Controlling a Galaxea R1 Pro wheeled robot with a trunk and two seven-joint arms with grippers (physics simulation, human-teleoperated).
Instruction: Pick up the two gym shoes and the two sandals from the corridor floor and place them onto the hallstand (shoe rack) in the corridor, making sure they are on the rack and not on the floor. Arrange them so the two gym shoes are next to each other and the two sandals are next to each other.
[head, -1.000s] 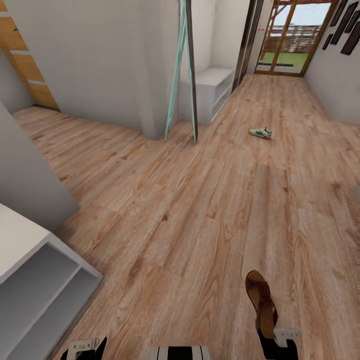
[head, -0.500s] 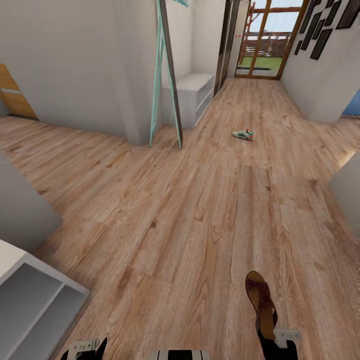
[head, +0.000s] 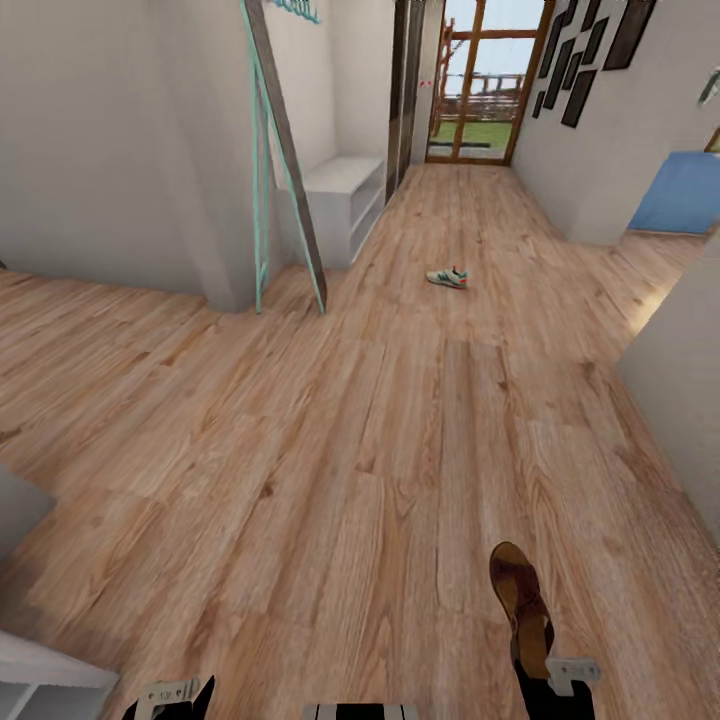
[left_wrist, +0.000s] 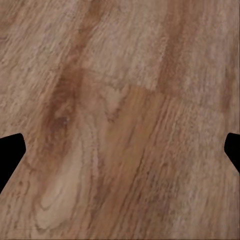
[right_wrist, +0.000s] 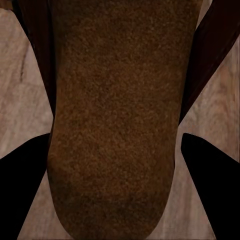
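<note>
My right gripper (head: 543, 668) is shut on a dark brown sandal (head: 520, 598), which sticks forward above the corridor floor (head: 350, 430) at the bottom right of the head view. In the right wrist view the sandal's brown footbed (right_wrist: 115, 115) lies between the dark fingers (right_wrist: 22, 190). One white gym shoe (head: 447, 278) with green stripes lies on the floor further down the corridor. My left gripper (head: 176, 694) hangs open over bare planks, its fingertips (left_wrist: 10, 150) wide apart.
A low white two-level shelf unit (head: 345, 195) stands against the left wall behind a leaning teal-and-wood frame (head: 285, 170); I cannot tell if it is the hallstand. Another white unit's corner (head: 45, 672) shows bottom left. A wall corner (head: 680, 390) juts in at right. A glass door (head: 480, 80) ends the corridor.
The camera has turned, so the whole scene slid left and the near white unit has almost left the picture. The sandal stays in my right gripper.
</note>
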